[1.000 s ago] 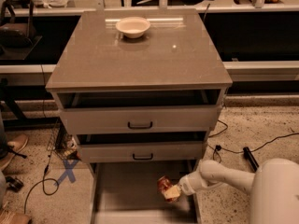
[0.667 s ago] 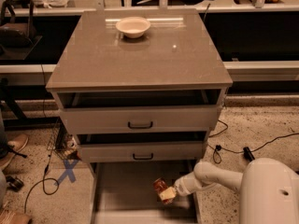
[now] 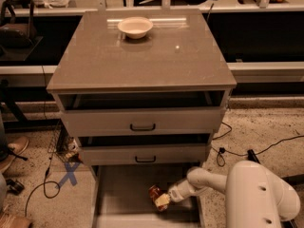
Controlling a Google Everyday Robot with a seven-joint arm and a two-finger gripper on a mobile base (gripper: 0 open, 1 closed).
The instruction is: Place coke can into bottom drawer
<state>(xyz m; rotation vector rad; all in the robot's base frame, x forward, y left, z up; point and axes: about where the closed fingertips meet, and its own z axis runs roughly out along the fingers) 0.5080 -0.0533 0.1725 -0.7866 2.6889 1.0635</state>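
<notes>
My gripper (image 3: 162, 200) was opening around the small, dented red coke can (image 3: 154, 192), low over the floor of the wide, shallow grey bottom drawer (image 3: 118, 194), just right of centre. My arm lay toward 3 o'clock.

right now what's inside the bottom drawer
The coke can is in the bottom drawer, right of middle, at the gripper. The drawer's back is hidden under the drawer above, and the arm covers its right edge.

gripper (image 3: 160, 200) releases red coke can (image 3: 154, 193) in bottom drawer (image 3: 121, 194).
</notes>
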